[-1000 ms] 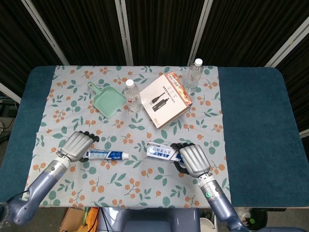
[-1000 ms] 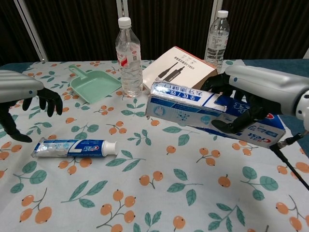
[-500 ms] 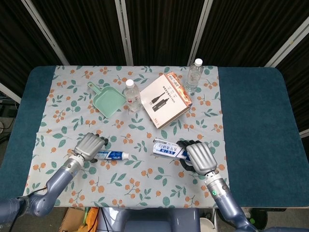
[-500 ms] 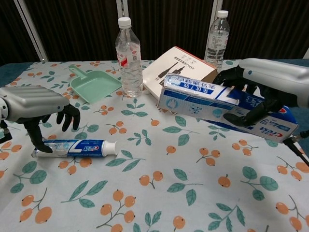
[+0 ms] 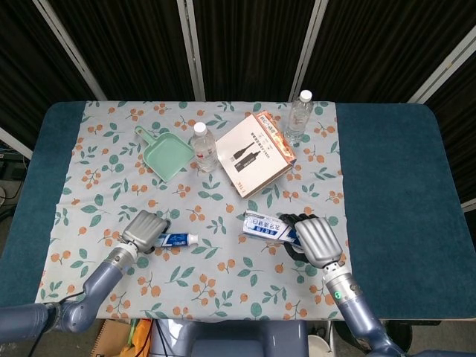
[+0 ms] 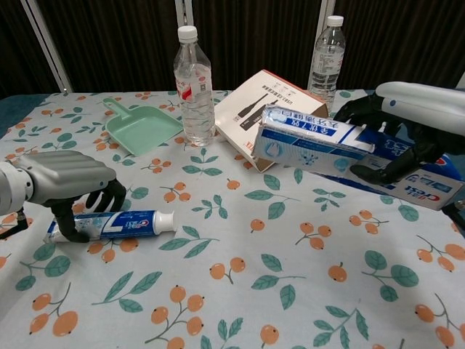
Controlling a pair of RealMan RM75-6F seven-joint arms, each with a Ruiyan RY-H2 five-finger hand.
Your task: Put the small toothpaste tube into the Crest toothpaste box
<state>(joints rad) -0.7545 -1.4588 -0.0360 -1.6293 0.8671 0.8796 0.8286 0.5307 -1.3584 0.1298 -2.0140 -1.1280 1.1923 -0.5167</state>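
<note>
The small toothpaste tube [image 6: 123, 223] [image 5: 175, 239] lies flat on the floral cloth, its white cap pointing right. My left hand [image 6: 67, 185] [image 5: 144, 228] sits over the tube's tail end, thumb in front and fingers curled behind it, gripping it against the table. My right hand [image 6: 415, 116] [image 5: 317, 239] holds the blue and white Crest toothpaste box [image 6: 312, 139] [image 5: 266, 225] off the table at the right. The box is roughly level, with its free end pointing left toward the tube. A gap of cloth separates box and tube.
A mint green dustpan [image 5: 166, 155] lies at the back left. One water bottle [image 5: 204, 147] stands behind the centre and another water bottle [image 5: 298, 117] at the back right. A white and brown product box [image 5: 254, 152] lies between them.
My left hand has come down from beside the tube and closed around its tail end. My right hand has shifted the Crest box to the right and slightly higher.
</note>
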